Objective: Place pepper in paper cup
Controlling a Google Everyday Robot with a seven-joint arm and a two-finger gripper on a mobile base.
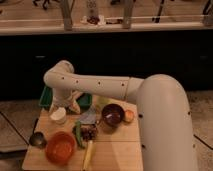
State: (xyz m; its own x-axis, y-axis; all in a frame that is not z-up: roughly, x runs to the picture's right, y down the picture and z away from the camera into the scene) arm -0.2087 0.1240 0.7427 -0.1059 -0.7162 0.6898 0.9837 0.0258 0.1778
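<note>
So my gripper (74,106) is hanging low over the back left part of the wooden table (112,152), just in front of the green bin (48,99) and right beside the paper cup (58,115). It's wide open, not clamped, and it hasn't got anything. The pepper (78,134) is lying on the table, in front of the cup, between the orange bowl (60,147) and a dark reddish lump (90,133). Count: one pepper, one paper cup, two bowls (orange plus a maroon bowl (112,115)), one pale yellow piece (88,154), one small orange round thing (129,116).
</note>
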